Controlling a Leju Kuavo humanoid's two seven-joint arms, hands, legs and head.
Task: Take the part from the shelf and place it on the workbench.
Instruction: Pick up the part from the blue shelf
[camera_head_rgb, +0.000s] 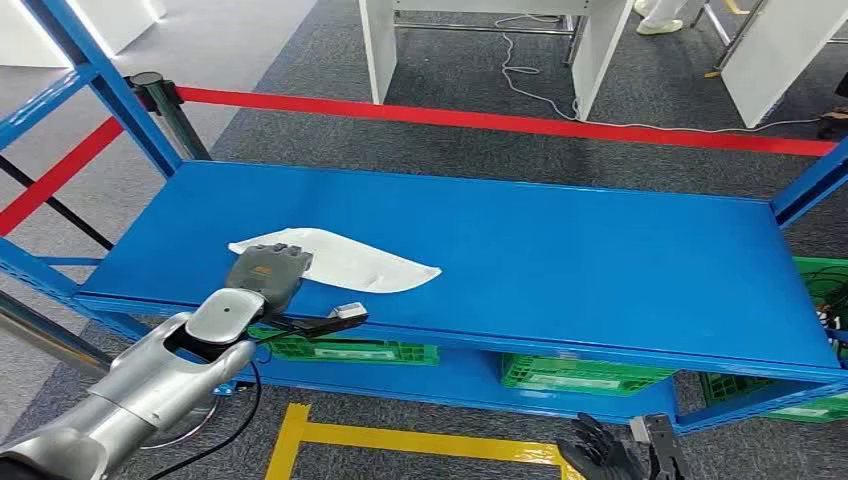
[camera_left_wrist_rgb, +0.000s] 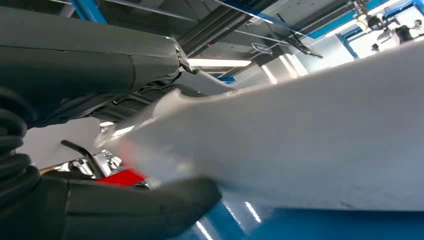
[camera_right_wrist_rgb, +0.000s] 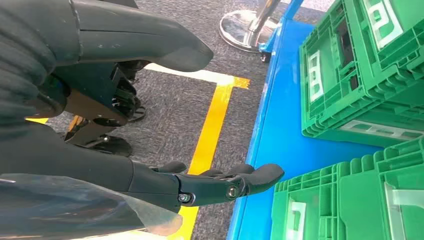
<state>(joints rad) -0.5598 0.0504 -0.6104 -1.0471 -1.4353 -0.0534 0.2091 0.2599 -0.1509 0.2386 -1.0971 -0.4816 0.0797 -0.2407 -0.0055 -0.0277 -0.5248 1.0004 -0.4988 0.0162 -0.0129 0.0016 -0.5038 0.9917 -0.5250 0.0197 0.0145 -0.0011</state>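
The part (camera_head_rgb: 340, 262), a curved white piece, lies on the blue shelf (camera_head_rgb: 600, 260) towards its left front. My left hand (camera_head_rgb: 268, 268) reaches in from the lower left and its fingers rest on the piece's left end. The wrist camera sticks out apart from them along the shelf's front edge. In the left wrist view the white part (camera_left_wrist_rgb: 310, 135) spreads between the dark fingers (camera_left_wrist_rgb: 90, 65) and the thumb (camera_left_wrist_rgb: 150, 205), its near edge blurred. My right hand (camera_head_rgb: 610, 452) hangs low in front of the shelf, its fingers (camera_right_wrist_rgb: 220, 182) stretched out and holding nothing.
Green crates (camera_head_rgb: 580, 372) stand on the lower shelf level, close to my right hand (camera_right_wrist_rgb: 365, 75). Yellow tape (camera_head_rgb: 400, 440) marks the carpet. A red belt barrier (camera_head_rgb: 500, 122) on a post (camera_head_rgb: 165, 105) runs behind the shelf. Behind that stand white tables (camera_head_rgb: 590, 45). Blue uprights frame both shelf ends.
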